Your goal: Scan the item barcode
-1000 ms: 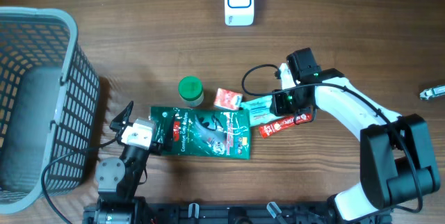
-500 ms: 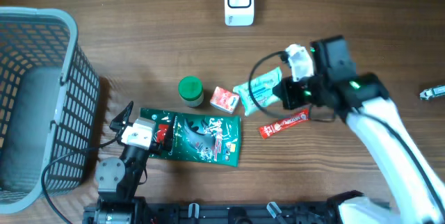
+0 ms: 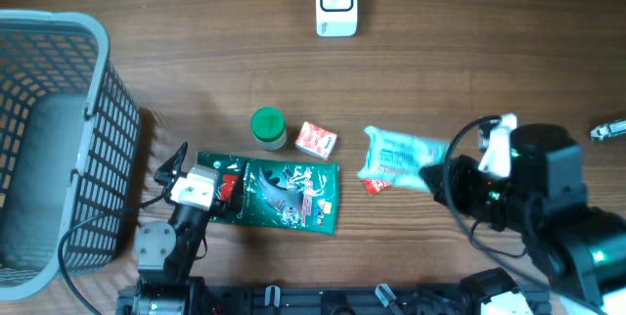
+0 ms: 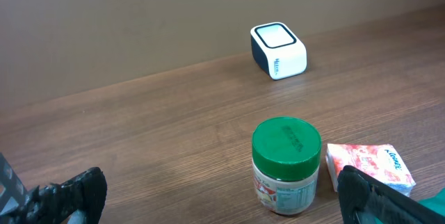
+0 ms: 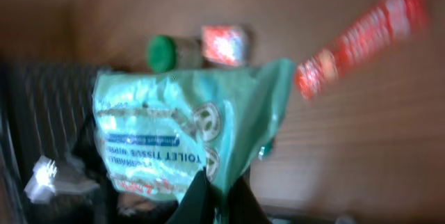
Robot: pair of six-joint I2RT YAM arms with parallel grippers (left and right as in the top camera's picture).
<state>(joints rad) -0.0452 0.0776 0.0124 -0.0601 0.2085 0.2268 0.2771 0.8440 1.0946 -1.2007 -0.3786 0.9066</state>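
Note:
My right gripper (image 3: pixel 437 178) is shut on the edge of a pale teal pack of toilet tissue wipes (image 3: pixel 399 156) and holds it in the air over the right half of the table. In the right wrist view the pack (image 5: pixel 182 128) hangs in front of the lens, blurred, pinched at its lower edge by the gripper (image 5: pixel 220 197). The white barcode scanner (image 3: pixel 335 2) stands at the far middle of the table, also in the left wrist view (image 4: pixel 278 50). My left gripper (image 3: pixel 201 171) rests low at the front left, open (image 4: pixel 215 203), with nothing in it.
A green-lidded jar (image 3: pixel 268 127) and a small red-and-white pack (image 3: pixel 317 140) sit mid-table. A dark green pouch (image 3: pixel 279 193) lies beside the left gripper. A red stick packet (image 3: pixel 376 187) lies partly under the raised wipes. A grey basket (image 3: pixel 59 41) fills the left side.
The right gripper has shut on the wipes pack, lifted it off the table and carried it toward the front right. The green pouch slid a little left. The left arm stayed put.

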